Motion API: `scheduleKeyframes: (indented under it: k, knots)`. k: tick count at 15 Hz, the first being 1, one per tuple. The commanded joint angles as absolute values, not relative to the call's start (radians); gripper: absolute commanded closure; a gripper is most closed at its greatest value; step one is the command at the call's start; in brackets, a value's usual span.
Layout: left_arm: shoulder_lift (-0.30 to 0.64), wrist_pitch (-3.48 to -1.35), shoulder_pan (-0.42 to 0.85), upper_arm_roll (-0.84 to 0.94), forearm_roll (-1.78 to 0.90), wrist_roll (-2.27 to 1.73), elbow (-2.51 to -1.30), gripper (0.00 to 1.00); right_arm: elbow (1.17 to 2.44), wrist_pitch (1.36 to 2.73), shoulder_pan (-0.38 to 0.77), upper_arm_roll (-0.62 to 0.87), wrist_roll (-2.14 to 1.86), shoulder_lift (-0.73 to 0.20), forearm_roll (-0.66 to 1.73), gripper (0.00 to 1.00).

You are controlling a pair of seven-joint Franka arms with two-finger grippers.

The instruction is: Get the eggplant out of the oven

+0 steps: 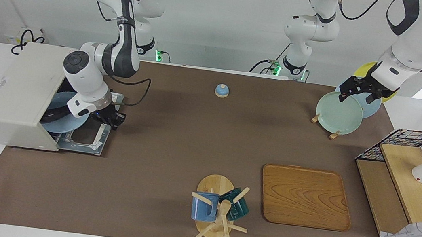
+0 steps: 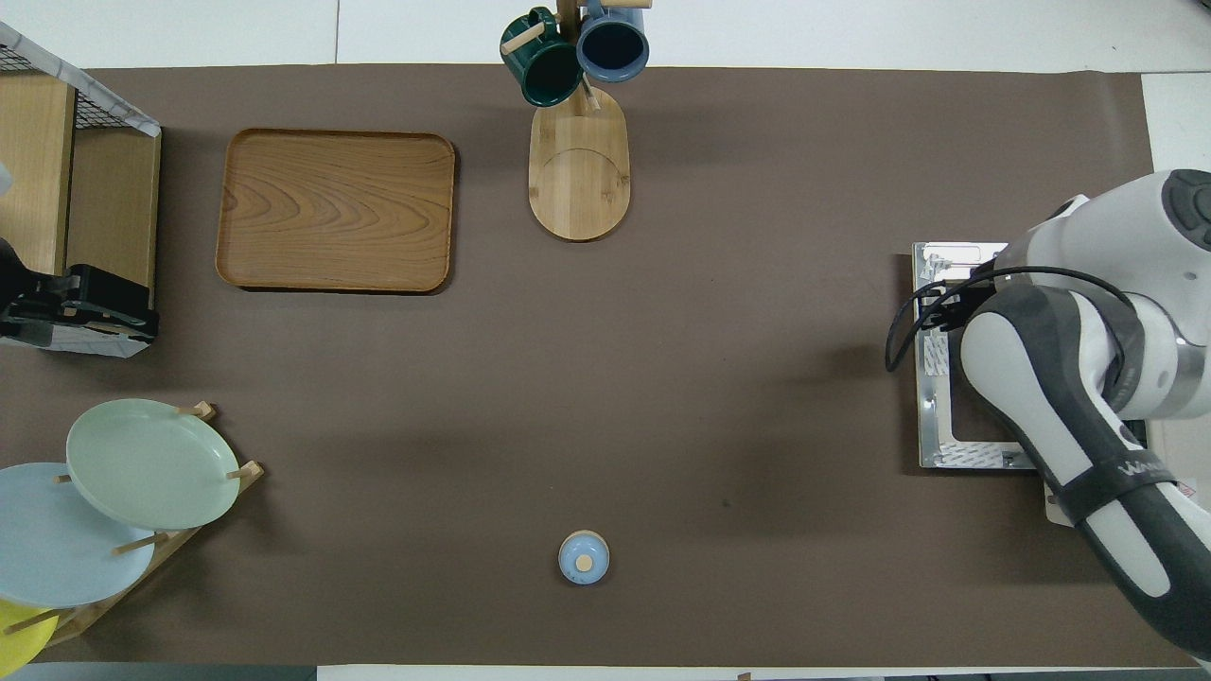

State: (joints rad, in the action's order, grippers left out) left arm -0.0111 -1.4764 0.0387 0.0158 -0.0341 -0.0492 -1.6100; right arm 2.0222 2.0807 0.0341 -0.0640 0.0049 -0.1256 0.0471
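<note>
mug rack [image 1: 219, 213], right gripper [image 1: 111, 118] at oven [image 1: 18, 93]

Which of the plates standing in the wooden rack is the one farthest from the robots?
The pale green plate. It stands at the front of the rack, with the light blue plate and then the yellow plate nearer to the robots.

Brown-matted surface [image 1: 159, 136]

On it: oven [image 1: 18, 93], wooden tray [image 1: 304, 196], mug stand [image 1: 213, 208], plate rack [image 1: 333, 132], bell [image 1: 221, 91], wire basket [image 1: 416, 139].
</note>
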Motion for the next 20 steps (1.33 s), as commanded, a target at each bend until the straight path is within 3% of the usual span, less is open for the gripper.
scheduleKeyframes:
  k: [1, 14, 16, 17, 18, 19, 20]
  knots:
    - [-0.017, -1.485, 0.028, 0.021, -0.037, -0.038, -1.611, 0.0, 2.032, 2.075, 0.008, -0.061, 0.017, -0.109, -0.05, 0.5]
    - [-0.017, -1.485, 0.029, 0.021, -0.037, -0.04, -1.611, 0.0, 2.109, 2.114, -0.071, -0.061, -0.083, -0.081, -0.091, 0.59]
    - [-0.017, -1.485, 0.031, 0.021, -0.037, -0.038, -1.611, 0.0, 2.121, 2.135, -0.066, -0.06, -0.083, -0.081, -0.091, 0.64]
    - [-0.017, -1.485, 0.029, 0.021, -0.037, -0.038, -1.611, 0.0, 2.125, 2.143, -0.067, -0.06, -0.087, -0.08, -0.091, 0.72]
    - [-0.017, -1.483, 0.028, 0.02, -0.037, -0.04, -1.611, 0.0, 2.126, 2.144, -0.066, -0.06, -0.09, -0.08, -0.092, 0.93]
    - [-0.017, -1.485, 0.028, 0.021, -0.037, -0.038, -1.611, 0.0, 2.126, 2.143, -0.063, -0.06, -0.094, -0.08, -0.092, 1.0]
    - [-0.017, -1.485, 0.029, 0.021, -0.037, -0.038, -1.611, 0.0, 2.123, 2.135, -0.058, -0.054, -0.106, -0.08, -0.092, 1.0]
